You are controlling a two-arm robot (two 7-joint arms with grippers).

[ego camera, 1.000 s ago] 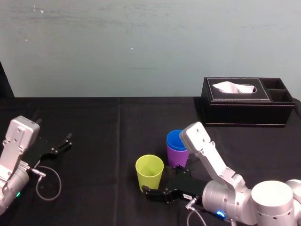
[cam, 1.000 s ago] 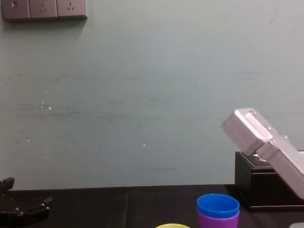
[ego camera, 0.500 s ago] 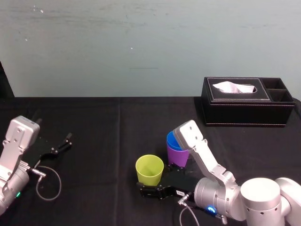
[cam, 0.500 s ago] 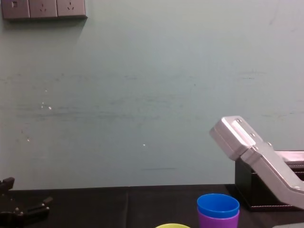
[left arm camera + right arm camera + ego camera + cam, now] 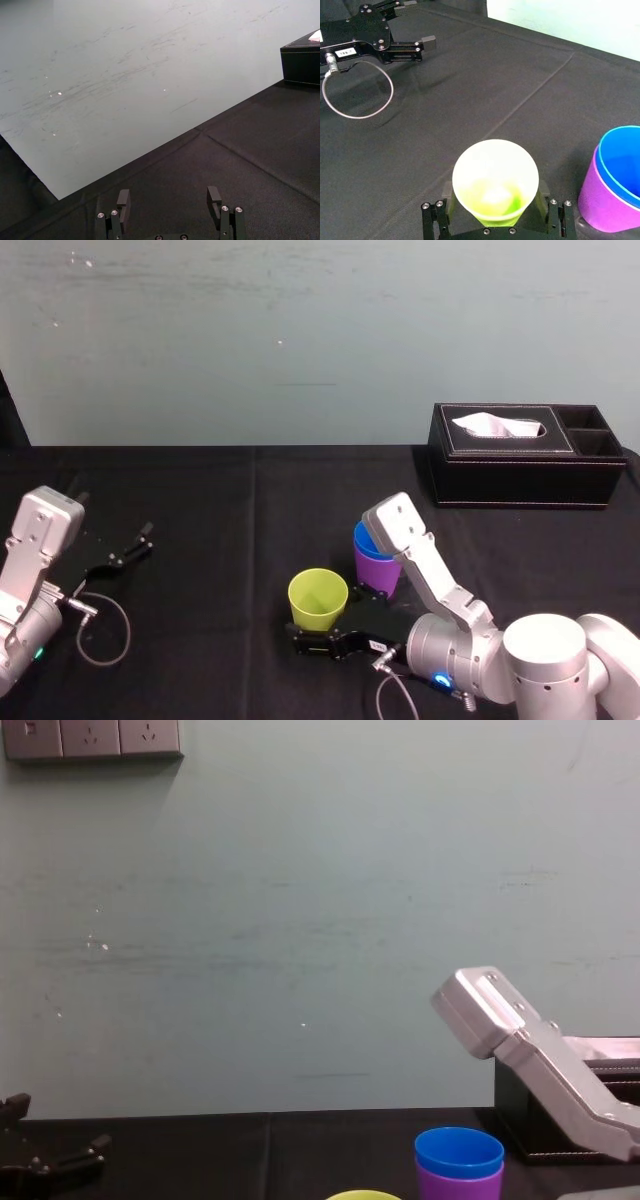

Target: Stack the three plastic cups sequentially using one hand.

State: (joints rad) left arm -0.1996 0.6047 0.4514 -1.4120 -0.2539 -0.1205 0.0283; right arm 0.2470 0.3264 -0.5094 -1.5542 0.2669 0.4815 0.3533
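Note:
The yellow-green cup (image 5: 318, 598) stands upright on the black table, mouth up. To its right the blue cup (image 5: 369, 536) sits nested inside the purple cup (image 5: 378, 573). My right gripper (image 5: 318, 643) is low at the yellow-green cup's near side, open. In the right wrist view its two fingers (image 5: 436, 220) flank the base of the yellow-green cup (image 5: 495, 182), with the blue cup (image 5: 622, 160) and purple cup (image 5: 600, 202) beside it. The chest view catches the blue cup (image 5: 459, 1152) in the purple cup (image 5: 459, 1186). My left gripper (image 5: 143, 540) rests open at the table's left.
A black tissue box (image 5: 525, 455) stands at the back right of the black table (image 5: 230, 510). A grey cable loop (image 5: 100, 630) lies by the left arm. Wall outlets (image 5: 92, 738) hang on the wall behind.
My right arm has swung left and its open gripper has slid in around the yellow-green cup's base. The cups and the left arm have stayed put.

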